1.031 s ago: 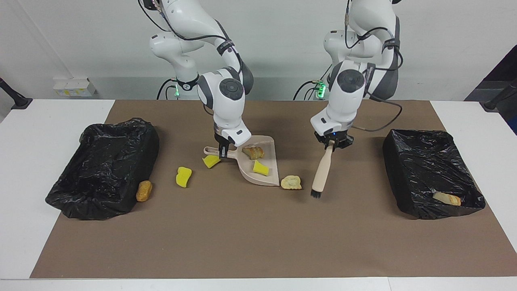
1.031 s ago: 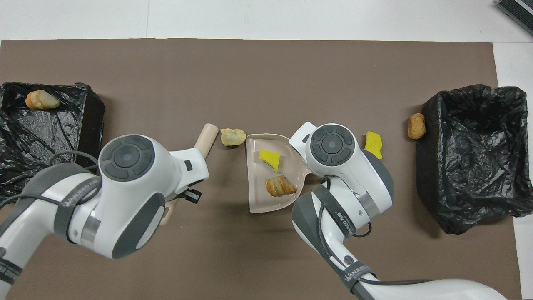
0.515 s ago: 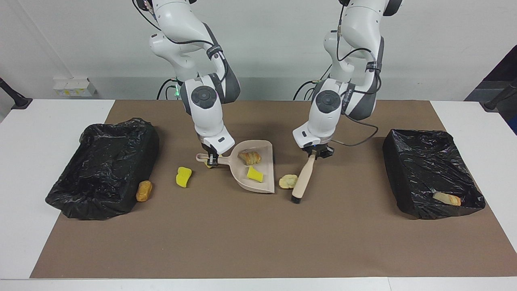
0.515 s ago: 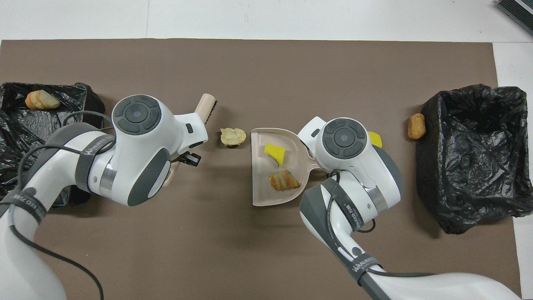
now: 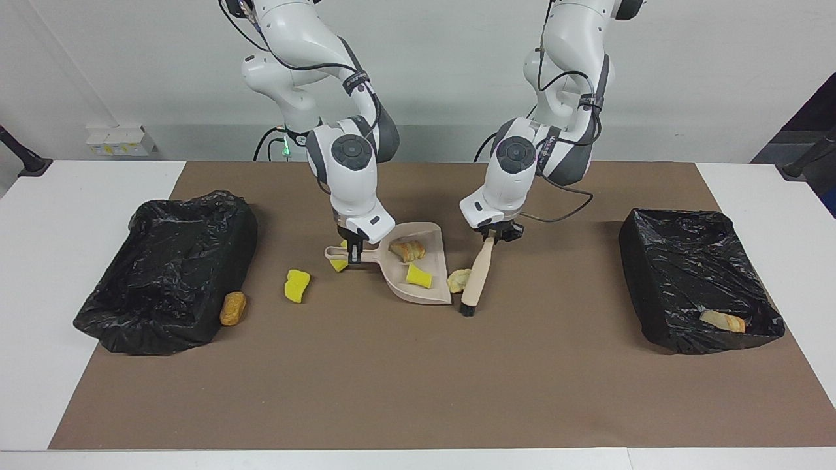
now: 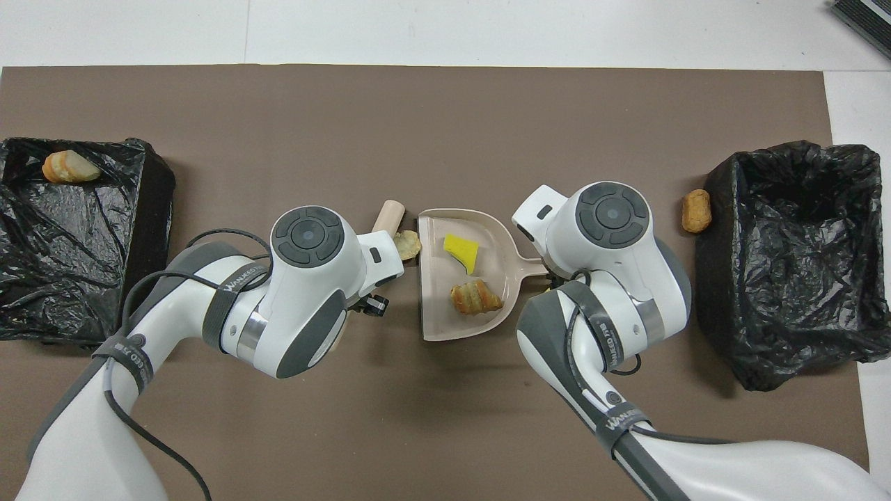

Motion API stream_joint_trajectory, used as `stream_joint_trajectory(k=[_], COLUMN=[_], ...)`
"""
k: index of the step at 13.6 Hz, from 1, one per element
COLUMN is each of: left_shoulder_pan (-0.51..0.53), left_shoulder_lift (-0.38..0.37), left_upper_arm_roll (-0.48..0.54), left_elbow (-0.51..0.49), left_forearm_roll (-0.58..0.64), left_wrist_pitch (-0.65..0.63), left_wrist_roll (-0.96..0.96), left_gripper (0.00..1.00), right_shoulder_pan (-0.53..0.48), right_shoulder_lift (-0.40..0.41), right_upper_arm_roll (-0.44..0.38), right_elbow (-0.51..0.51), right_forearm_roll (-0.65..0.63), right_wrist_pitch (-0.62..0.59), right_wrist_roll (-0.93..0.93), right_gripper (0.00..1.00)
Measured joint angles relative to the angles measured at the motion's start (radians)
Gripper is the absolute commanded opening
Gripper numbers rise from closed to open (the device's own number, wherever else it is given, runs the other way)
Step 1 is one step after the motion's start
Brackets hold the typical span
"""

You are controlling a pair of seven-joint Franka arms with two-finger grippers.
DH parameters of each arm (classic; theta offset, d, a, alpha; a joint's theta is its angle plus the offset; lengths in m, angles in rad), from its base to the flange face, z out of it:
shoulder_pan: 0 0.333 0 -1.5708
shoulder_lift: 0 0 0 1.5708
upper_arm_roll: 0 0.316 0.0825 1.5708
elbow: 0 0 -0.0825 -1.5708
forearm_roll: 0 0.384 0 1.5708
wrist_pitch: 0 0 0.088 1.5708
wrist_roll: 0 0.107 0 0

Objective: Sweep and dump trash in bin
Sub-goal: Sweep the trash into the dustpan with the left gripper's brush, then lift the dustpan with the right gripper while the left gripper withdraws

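Trash lies about: a golden lump (image 5: 232, 308) touches the black bin (image 5: 163, 274), with a yellow sponge chunk (image 5: 297, 286) at its two o'clock in the facing view. The right gripper (image 5: 354, 251) pinches the dustpan (image 5: 418, 299) handle, keeping it flat; a bread lump (image 5: 409, 250) and a sponge bit (image 5: 418, 277) sit inside. At the pan's three o'clock, the left gripper (image 5: 494, 234) pinches the brush (image 5: 475, 277), which leans on a pale lump (image 5: 459, 279), probably to push it in.
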Motion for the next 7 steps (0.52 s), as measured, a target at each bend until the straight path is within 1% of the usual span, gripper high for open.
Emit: stream_joint_trajectory(k=[3, 5, 7], left_shoulder_pan=[-0.036, -0.082, -0.114], left_shoulder_lift=[-0.042, -0.078, -0.107], left_upper_arm_roll=[-0.001, -0.004, -0.007], left_elbow=[-0.042, -0.048, -0.047], left_forearm_roll=[-0.135, -0.172, -0.181], left_wrist_pitch=[-0.004, -0.004, -0.004], left_wrist_roll=[-0.024, -0.094, -0.149], left_gripper=[0.0, 0.0, 0.0], right_shoulder_pan=[0.016, 0.017, 0.024], right_shoulder_lift=[0.003, 0.004, 0.007], right_upper_arm_roll=[-0.001, -0.001, 0.0], right_elbow=[0.0, 0.0, 0.0], right_forearm_roll=[-0.036, -0.039, -0.039], right_wrist_pitch=[0.001, 0.006, 0.012], right_wrist_roll=[0.001, 0.001, 0.001], right_gripper=[0.0, 0.0, 0.0])
